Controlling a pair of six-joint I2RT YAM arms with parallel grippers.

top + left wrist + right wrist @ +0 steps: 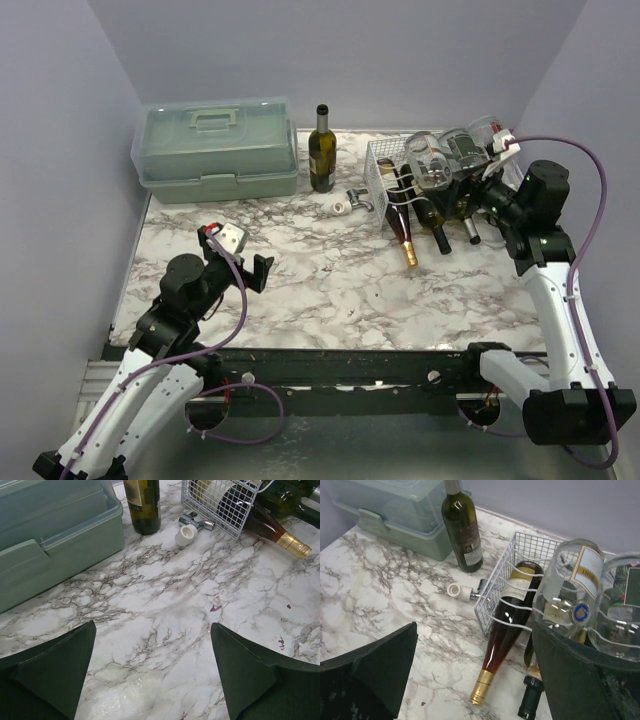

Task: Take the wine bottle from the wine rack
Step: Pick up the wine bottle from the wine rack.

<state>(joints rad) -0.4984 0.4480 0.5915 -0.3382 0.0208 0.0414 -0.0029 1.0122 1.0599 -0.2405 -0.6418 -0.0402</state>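
Observation:
The white wire wine rack [383, 178] stands at the back right of the marble table. Several bottles lie in it, necks toward me. The leftmost is an amber wine bottle [507, 625] with a gold cap, its neck poking out onto the table [404, 238]. Dark-capped bottles [438, 232] lie beside it, and clear bottles [570, 587] rest on top. My right gripper [475, 672] is open and hovers just in front of the rack [492, 597], holding nothing; the top view shows it [487, 198] at the rack's right side. My left gripper [152, 672] hangs open over bare marble, far left of the rack [220, 507].
A dark green bottle [321, 150] stands upright on the table between the rack and a pale green toolbox [218, 148] at the back left. A small white-and-metal tap [350, 203] lies just left of the rack. Purple walls close in the back and sides.

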